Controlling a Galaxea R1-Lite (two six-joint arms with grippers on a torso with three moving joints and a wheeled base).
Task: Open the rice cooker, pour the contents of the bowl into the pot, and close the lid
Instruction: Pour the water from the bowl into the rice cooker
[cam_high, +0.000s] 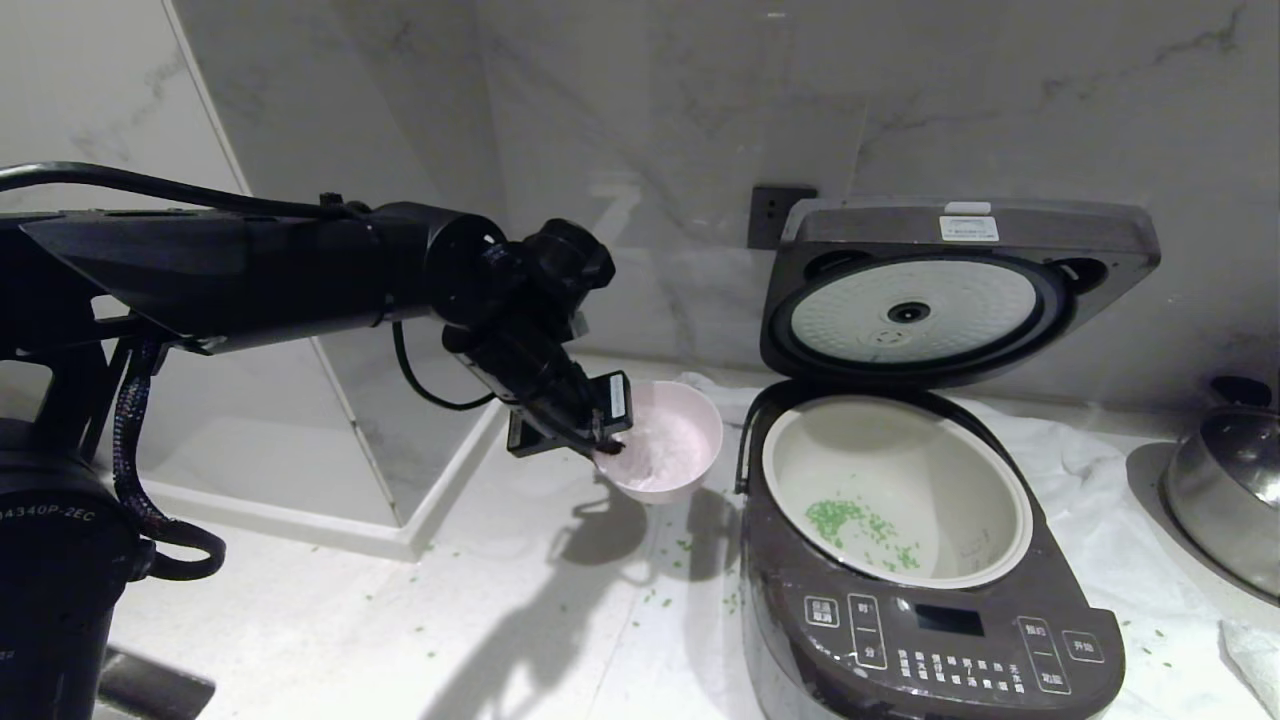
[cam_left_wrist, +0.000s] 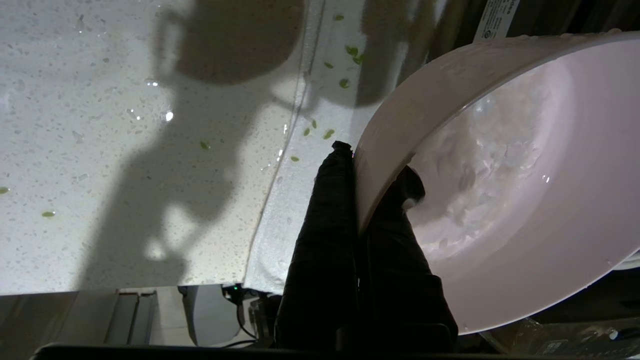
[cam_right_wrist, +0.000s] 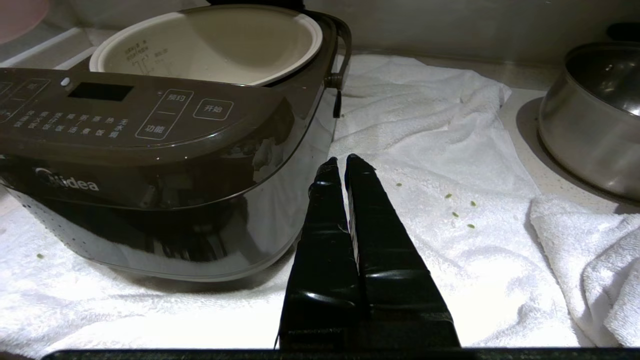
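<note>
Bowl not yet emptied, held aloft left of the open cooker — pour step still to come, lid not yet closed.

Left gripper (cam_left_wrist: 372, 172) pinches the near-left rim of the bowl (cam_high: 668, 440), one finger outside the wall, one inside; bowl is tilted, mouth turned toward the camera, clear of the counter (cam_high: 330, 610), just left of the rice cooker (cam_high: 930, 560). Bowl interior looks wet and whitish, with no green grains that I can make out. Green grains lie in the pot (cam_high: 900, 485), more scattered on the counter and on the white towel (cam_right_wrist: 435, 150). Lid (cam_high: 950, 290) stands upright at the far side, silvery plate facing forward. Right gripper (cam_right_wrist: 345, 162) hangs parked, fingers pressed together on nothing, near the cooker's right flank; steel pan (cam_high: 1225, 490) far right. Judgement: next comes moving the bowl right to the cooker and pouring its contents into the pot.
</note>
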